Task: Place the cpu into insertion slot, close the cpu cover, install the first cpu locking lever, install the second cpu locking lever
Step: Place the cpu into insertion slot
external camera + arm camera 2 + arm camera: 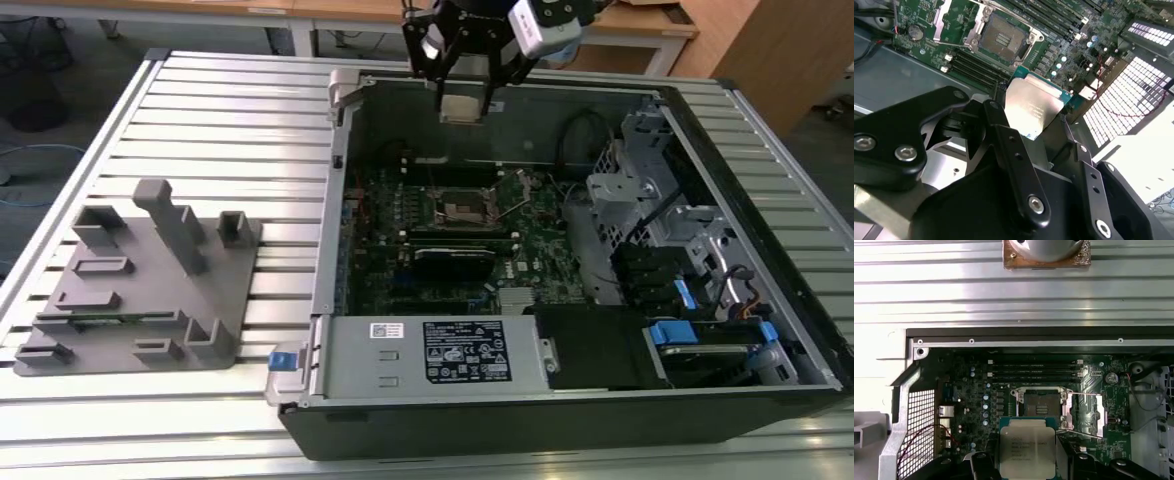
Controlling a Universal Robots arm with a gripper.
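Exterior view: black gripper [466, 96] clamps small flat silver-beige sq. cpu [461, 108], well clear of dark-centred insertion slot [467, 206] w/ silver rim.

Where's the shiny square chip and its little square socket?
Pale silver square cpu chip [1027, 447]: first wrist view, bottom centre.
Dark silver-rimmed square insertion slot [1040, 404]: first wrist view, its centre.

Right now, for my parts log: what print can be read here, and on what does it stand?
The cpu, held by the gripper: lines of print on its metal face, too small to read.
The power-supply box: print on its labels, too small to read.
Nothing can be quoted.
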